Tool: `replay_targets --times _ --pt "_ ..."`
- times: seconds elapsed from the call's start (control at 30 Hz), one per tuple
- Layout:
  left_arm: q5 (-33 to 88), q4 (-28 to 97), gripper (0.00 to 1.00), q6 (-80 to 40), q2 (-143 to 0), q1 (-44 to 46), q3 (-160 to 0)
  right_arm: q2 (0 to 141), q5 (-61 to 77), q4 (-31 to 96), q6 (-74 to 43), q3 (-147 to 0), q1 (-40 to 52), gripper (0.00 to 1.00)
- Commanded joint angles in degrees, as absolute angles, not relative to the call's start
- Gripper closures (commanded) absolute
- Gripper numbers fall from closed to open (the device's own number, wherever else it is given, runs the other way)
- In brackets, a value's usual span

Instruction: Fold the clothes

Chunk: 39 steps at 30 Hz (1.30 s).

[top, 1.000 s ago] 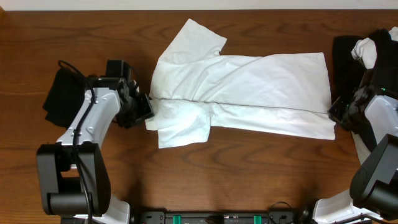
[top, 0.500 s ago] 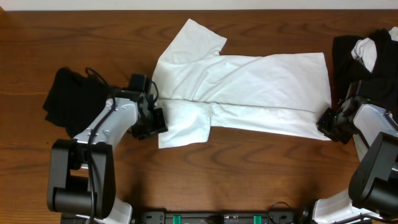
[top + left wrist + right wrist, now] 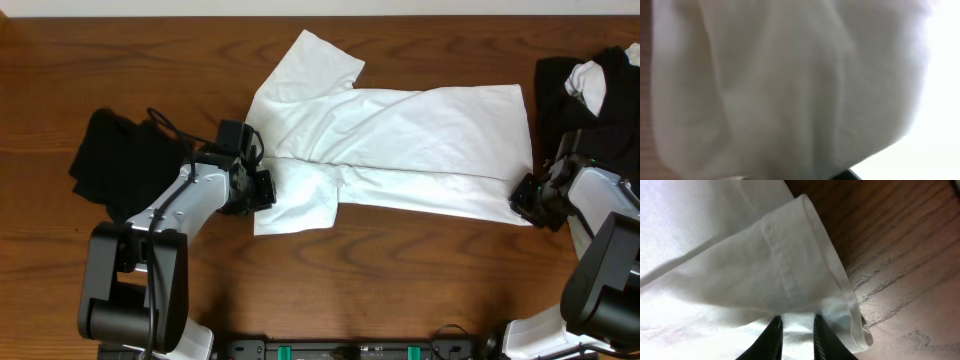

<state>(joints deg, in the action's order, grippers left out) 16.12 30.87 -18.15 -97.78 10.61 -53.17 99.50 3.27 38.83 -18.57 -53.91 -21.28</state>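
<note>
Lying partly folded across the frame's centre, the white T-shirt (image 3: 420, 130) has its lower-right hem corner under the right gripper (image 3: 796, 326), jaws nearly together; the left gripper (image 3: 260, 188) touches its sleeve, jaws hidden.

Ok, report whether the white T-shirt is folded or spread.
Partly folded: the white T-shirt has one long side doubled over at a crease; one sleeve sticks out.

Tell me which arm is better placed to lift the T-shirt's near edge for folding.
Right, probably. The right gripper is at the hem corner of the white T-shirt; the left gripper sits at the sleeve, but its grip is unclear.
</note>
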Motion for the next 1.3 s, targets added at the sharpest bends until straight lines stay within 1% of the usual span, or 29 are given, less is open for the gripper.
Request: replay_targets --times 0.0,0.03,0.33,0.57,0.7,0.77,0.83,1.1,1.2,1.27 --pt "15.4 31.7 0.92 -17.7 -98.1 10.7 -53.0 100.1 3.3 38.8 -17.5 -52.8 -20.7 0.8" --pt "15.5 32.2 0.94 -17.7 -98.1 10.7 -53.0 100.1 3.2 38.7 -17.5 -52.8 -20.7 0.8" --pt "16.6 38.9 0.94 -17.7 -97.9 10.7 -53.1 100.1 3.2 38.8 -17.5 -52.8 -20.7 0.8" --pt "24.6 41.0 0.94 -15.2 -96.5 10.7 -53.1 100.1 3.2 38.8 -17.5 -52.8 -20.7 0.8" --pt "25.3 41.3 0.94 -15.2 -95.3 10.7 -53.1 100.1 3.2 38.8 -17.5 -52.8 -20.7 0.8" --pt "25.3 41.4 0.93 -15.2 -95.0 10.7 -53.1 100.1 3.2 38.8 -17.5 -52.8 -20.7 0.8" --pt "25.3 41.4 0.87 -15.1 -95.0 10.7 -53.1 100.1 3.2 38.8 -17.5 -52.8 -20.7 0.8" --pt "25.3 42.7 0.86 -15.1 -95.0 10.7 -53.1 100.1 3.2 38.8 -17.5 -52.8 -20.7 0.8" --pt "25.3 43.8 0.87 -15.1 -95.0 10.7 -53.1 100.1 3.2 38.8 -17.5 -52.8 -20.7 0.79" --pt "25.3 44.8 0.92 -15.1 -95.0 10.7 -53.1 100.1 3.2 38.8 -17.5 -52.8 -20.7 0.79"
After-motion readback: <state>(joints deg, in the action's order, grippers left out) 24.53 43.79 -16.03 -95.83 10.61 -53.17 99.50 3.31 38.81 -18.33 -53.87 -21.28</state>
